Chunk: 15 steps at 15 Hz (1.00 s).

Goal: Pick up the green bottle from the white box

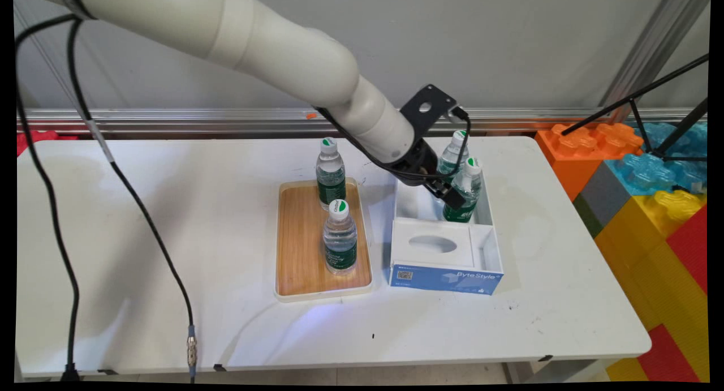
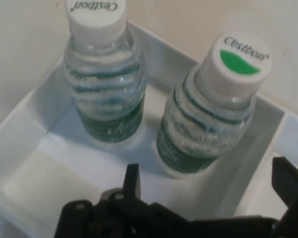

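Nearest the camera we see bare white worktop, and just beyond it, at centre frame, a wooden tray carrying two water bottles: the front tray bottle and the rear tray bottle, both upright. Right of the tray, just beside it, sits a white box with a blue front panel. Its rear compartment holds two more bottles, the nearer box bottle and the farther box bottle.

Our claw hangs over that rear compartment, close against the nearer box bottle. In the hand view its two fingers stand wide apart with nothing between them, and that bottle lies just ahead of the gap, the other bottle to its left.

We judge the risks as these: the two bottles stand close together, so a finger could clip the neighbour and tip it; a finger could also catch the box wall and drag the light box across the worktop; the smooth bottle may slip if gripped near its cap.
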### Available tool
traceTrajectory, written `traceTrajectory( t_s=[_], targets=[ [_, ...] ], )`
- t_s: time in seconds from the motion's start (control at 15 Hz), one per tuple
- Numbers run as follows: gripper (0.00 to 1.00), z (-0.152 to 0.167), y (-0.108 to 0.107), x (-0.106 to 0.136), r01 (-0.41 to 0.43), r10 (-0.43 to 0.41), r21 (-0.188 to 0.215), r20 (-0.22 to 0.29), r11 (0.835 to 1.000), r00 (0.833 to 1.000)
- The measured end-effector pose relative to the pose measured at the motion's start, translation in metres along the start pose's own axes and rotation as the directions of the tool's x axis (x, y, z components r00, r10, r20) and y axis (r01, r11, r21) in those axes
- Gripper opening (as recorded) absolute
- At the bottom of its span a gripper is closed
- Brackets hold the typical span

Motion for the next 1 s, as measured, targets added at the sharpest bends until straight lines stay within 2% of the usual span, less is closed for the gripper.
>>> traceTrajectory(
  t_s=[0.53,1.0],
  targets=[
    [1.00,0.028,0.007,0.006,-0.002,0.002,0.009,-0.045,1.000,0.999],
    [1.00,0.039,0.010,0.007,-0.001,0.003,0.023,-0.073,1.000,0.997]
  ],
)
